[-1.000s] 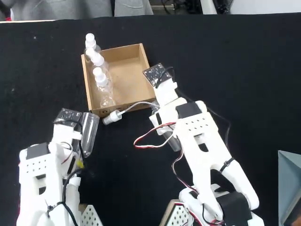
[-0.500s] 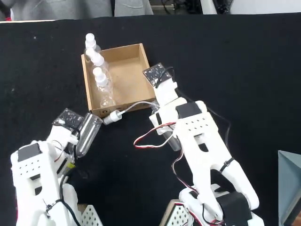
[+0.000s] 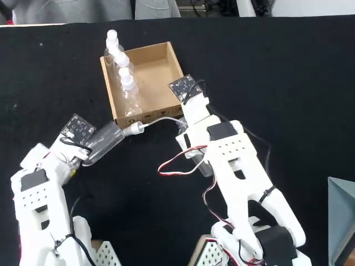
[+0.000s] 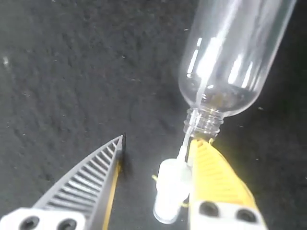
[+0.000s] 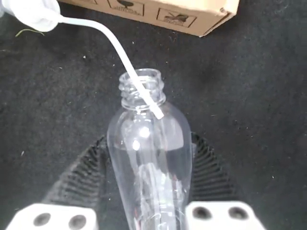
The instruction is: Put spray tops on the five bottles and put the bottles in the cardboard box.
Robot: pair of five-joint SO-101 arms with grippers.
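A clear bottle (image 3: 104, 143) lies tilted by my left gripper (image 3: 83, 145), base toward the cardboard box (image 3: 177, 66). Its neck (image 4: 205, 120) faces my left gripper (image 4: 160, 141), whose fingers stand apart. A white spray top (image 4: 170, 194) rests against the yellow finger (image 4: 216, 182), its tube running into the neck. My right gripper (image 5: 148, 140) is shut on an open-necked bottle (image 5: 148, 158), partly under the arm (image 3: 204, 167). A loose spray top (image 3: 135, 128) lies by the box, with its tube (image 5: 136, 81) tip at that neck. Three capped bottles (image 3: 126, 88) lie in the box.
The box front (image 5: 158, 12) is close ahead of the right-hand bottle. A grey object (image 3: 341, 216) sits at the table's right edge. Perforated base plates (image 3: 213, 255) lie near the arm bases. Black cloth stretches open to the right of the box.
My left arm swung outward and turned its tilted bottle, base toward the box. The box and its three bottles slid away and turned. The right arm kept still.
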